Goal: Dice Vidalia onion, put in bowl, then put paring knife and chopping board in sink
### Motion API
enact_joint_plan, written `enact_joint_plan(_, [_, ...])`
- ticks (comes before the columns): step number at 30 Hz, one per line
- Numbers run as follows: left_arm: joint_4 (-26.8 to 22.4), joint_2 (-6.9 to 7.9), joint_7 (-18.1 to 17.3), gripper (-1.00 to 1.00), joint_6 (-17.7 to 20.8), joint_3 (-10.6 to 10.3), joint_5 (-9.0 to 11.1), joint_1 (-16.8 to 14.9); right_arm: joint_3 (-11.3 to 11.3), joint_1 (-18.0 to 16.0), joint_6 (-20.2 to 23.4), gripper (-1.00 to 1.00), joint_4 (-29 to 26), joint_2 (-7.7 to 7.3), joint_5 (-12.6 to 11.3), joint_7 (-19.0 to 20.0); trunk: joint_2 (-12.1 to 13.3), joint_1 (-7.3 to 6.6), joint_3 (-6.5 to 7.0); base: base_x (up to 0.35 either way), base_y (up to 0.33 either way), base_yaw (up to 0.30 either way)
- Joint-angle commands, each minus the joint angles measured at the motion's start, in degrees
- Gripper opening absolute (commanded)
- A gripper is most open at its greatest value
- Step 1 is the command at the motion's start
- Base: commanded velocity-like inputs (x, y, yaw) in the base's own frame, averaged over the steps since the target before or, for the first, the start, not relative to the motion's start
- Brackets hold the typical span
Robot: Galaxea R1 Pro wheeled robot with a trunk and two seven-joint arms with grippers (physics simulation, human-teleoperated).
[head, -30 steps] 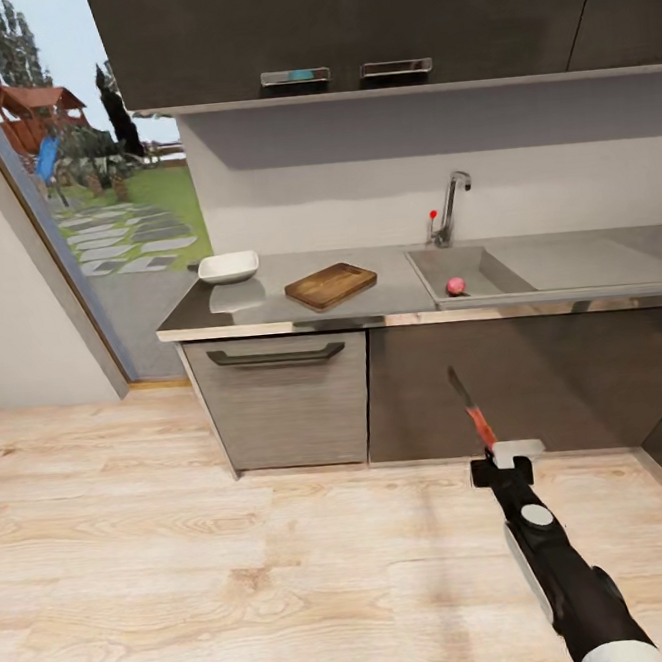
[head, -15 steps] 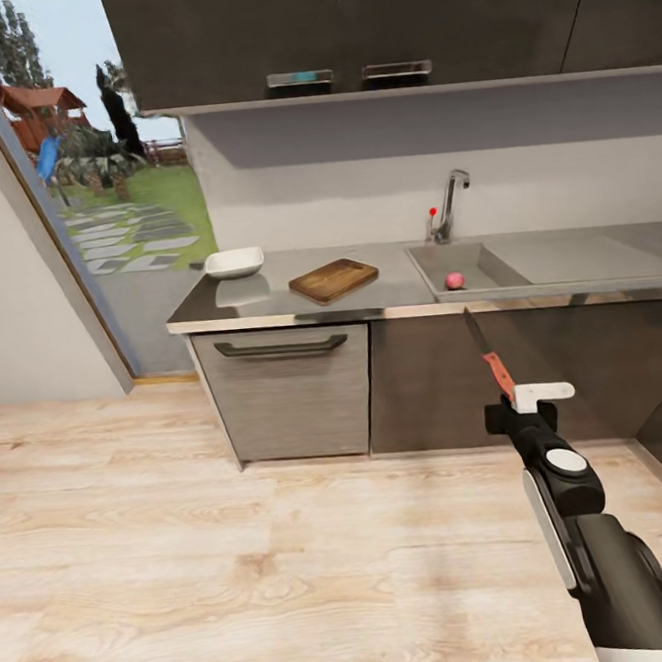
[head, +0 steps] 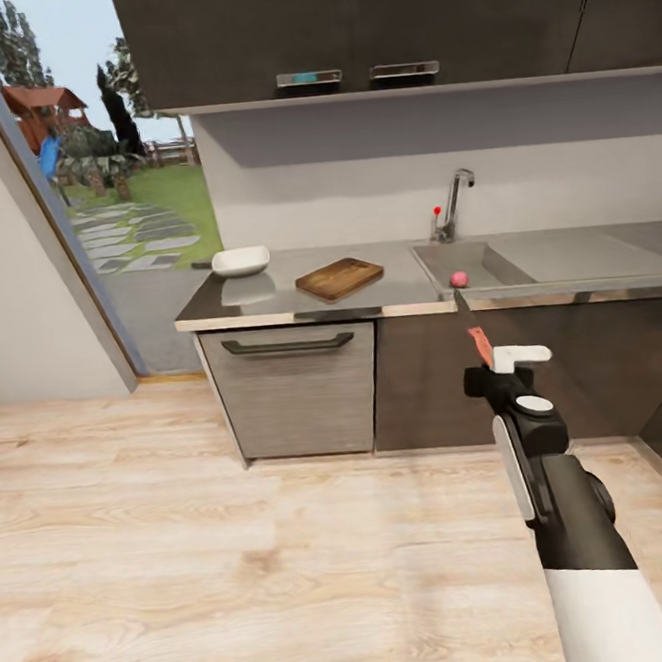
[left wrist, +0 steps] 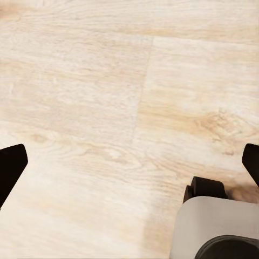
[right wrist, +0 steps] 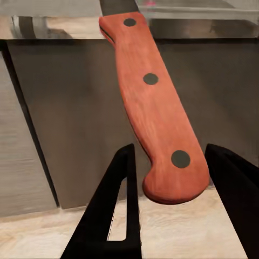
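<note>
- Head view: the long grey steel countertop runs across the middle of the picture, above dark cabinets with bar handles.
- The shallow white bowl with a squarish rim sits on the countertop at about 10 o'clock from the picture's middle.
- The brown wooden chopping board with rounded corners lies flat just beside the bowl, toward 3 o'clock from it, and the two do not touch.
- The shiny steel sink is farther along at 3 o'clock from the board, with the tall curved chrome tap and its little red knob behind it.
- The small round pinkish-red onion sits in the basin near its front wall.
- The black and white right arm reaches up from 5 o'clock over the pale wooden floor.
- The right gripper holds the small paring knife with a red handle, and the dark blade points up toward the onion.
- Left wrist view: the left gripper has its two black fingers far apart with nothing between them, above the wooden floor, and a grey part of the robot's base is near.
- Right wrist view: the two black fingers stand on either side of the red knife handle with three dark rivets, gripping it, in front of the dark cabinet.
</note>
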Motion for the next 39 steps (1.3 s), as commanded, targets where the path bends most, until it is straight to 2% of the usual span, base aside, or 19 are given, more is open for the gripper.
enact_joint_plan(1, [0.0, 0.02, 0.1, 1.0, -0.2, 0.0, 0.2, 0.0, 0.0, -2.8, 1.1, -1.0, 2.0, 0.25, 0.6, -0.2, 0.0, 0.03, -0.05, 0.304, 0.0, 0.0])
enact_joint_plan(4, [0.0, 0.01, 0.1, 1.0, -0.1, 0.0, 0.2, 0.0, 0.1, -8.8, 2.3, -1.0, 4.5, 0.5, 0.6, -0.6, 0.0, 0.03, -0.05, 0.323, 0.002, 0.0])
enact_joint_plan(8, [0.0, 0.02, 0.1, 1.0, -0.1, 0.0, 0.2, 0.0, 2.4, -13.1, 5.8, -1.0, 6.8, 0.96, 0.6, -0.6, 0.0, 0.03, -0.05, 0.33, 0.078, 0.0])
enact_joint_plan(19, [0.0, 0.03, 0.1, 1.0, -0.1, 0.0, 0.2, 0.0, 3.0, -13.6, 5.5, -1.0, 11.3, 1.22, 0.4, -0.4, 0.0, 0.03, -0.05, 0.324, 0.144, 0.0])
enact_joint_plan(39, [0.1, 0.04, 0.1, 1.0, -0.1, 0.0, 0.2, 0.0, 2.6, -13.6, 4.4, -1.0, 11.6, 0.79, 0.5, -0.2, 0.0, 0.03, -0.05, 0.336, 0.006, 0.0])
